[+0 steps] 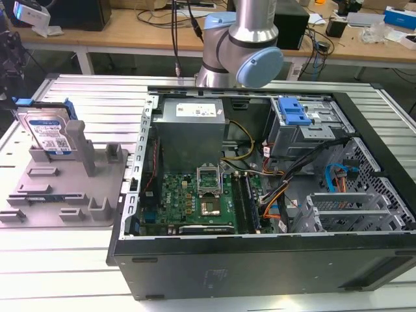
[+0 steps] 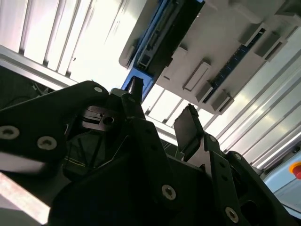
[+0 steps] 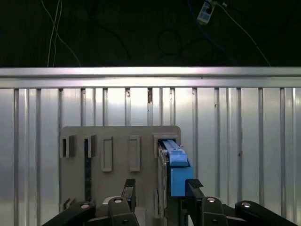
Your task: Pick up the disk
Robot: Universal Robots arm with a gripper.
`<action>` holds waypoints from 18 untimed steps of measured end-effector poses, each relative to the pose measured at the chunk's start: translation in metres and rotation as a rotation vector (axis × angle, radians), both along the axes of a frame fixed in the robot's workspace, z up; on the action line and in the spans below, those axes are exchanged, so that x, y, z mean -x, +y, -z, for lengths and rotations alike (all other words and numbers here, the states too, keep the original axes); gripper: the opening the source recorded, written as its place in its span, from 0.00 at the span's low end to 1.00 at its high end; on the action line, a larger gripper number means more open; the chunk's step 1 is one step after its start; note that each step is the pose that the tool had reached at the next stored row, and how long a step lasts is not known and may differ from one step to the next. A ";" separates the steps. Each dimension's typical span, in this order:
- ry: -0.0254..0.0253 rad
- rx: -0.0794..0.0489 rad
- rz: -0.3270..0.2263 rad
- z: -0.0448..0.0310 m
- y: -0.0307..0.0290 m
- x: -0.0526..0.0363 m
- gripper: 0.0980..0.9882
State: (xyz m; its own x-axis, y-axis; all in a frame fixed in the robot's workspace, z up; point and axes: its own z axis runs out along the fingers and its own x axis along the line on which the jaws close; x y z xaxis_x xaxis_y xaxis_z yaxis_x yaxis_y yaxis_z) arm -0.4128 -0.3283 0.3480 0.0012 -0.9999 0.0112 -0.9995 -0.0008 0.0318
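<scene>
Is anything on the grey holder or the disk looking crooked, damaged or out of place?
Nothing stands out. The disk stands on edge in the grey holder, beside a tall post. The open gripper is above it, holding nothing.

Disk (image 1: 49,133) stands on edge in the grey holder (image 1: 65,188) out at nine o'clock, label facing us. The open computer case (image 1: 260,260) sprawls from centre to three o'clock, motherboard (image 1: 195,201) exposed. Robot arm (image 1: 244,45) rises at twelve, behind the case.
</scene>
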 end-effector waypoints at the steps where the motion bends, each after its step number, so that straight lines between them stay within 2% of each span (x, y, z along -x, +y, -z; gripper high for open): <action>1: 0.0001 0.001 -0.003 0.0002 0.0027 0.0009 0.50; 2: 0.0001 0.005 -0.009 0.0006 0.0069 0.0026 0.50; 3: 0.0001 0.009 -0.011 0.0007 0.0074 0.0038 0.50; 8: -0.0001 0.009 -0.011 0.0012 0.0074 0.0039 0.50; 18: -0.0063 0.009 -0.011 0.0111 0.0088 0.0038 0.50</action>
State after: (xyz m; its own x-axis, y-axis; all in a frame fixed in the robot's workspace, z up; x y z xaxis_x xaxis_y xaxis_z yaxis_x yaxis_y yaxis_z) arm -0.4166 -0.3195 0.3369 0.0122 -0.9997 0.0199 -0.9996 -0.0117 0.0256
